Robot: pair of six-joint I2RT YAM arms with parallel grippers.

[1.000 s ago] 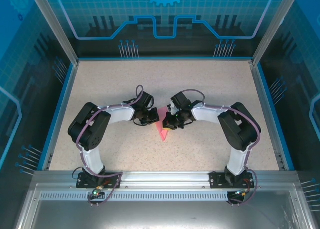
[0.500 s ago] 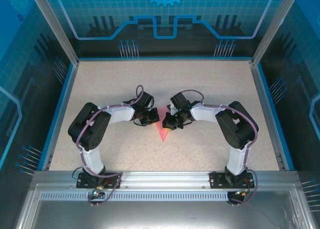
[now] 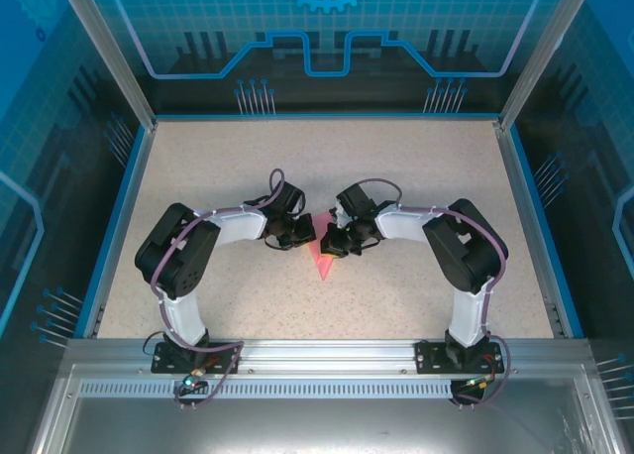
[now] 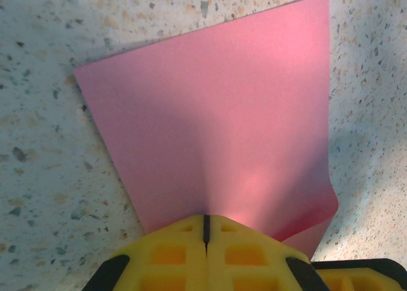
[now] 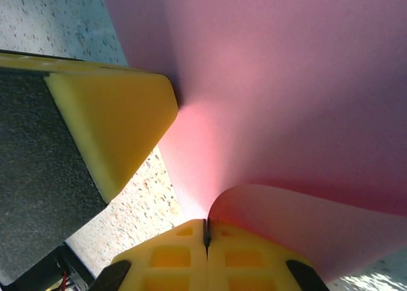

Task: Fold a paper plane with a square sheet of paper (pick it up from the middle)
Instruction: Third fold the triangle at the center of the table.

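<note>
While both arms are reaching inward from their bases on the aluminium rail (image 3: pixel 327 353) at the near edge, the speckled beige table (image 3: pixel 416 167) is stretching away beneath them, edged by a blue border and framed by aluminium posts (image 3: pixel 104 48). Translucent blue panels (image 3: pixel 327 28), printed with circuit lines and a gear emblem, are closing in the room on the far side and along both flanks.

Near the middle of the table the square sheet of paper (image 3: pixel 323 263) is lying between the two wrists, and in the top view a pink-red point of it is aiming toward the near edge. The left claw (image 3: pixel 303 238) is meeting it from the left and the right claw (image 3: pixel 335 246) from the right, the two sitting just beside each other.

In the left wrist view the yellow fingertips are pressing together with only a thin dark seam between them, holding the sheet down. From there the paper is fanning out flat over the table, while its lower right corner is curling up. In the right wrist view the right claw is clamping shut on the paper, which is rising from the seam in a rounded curl and spreading wide beyond it. At the left of that view one yellow finger of the left claw is meeting the sheet with its tip.
</note>
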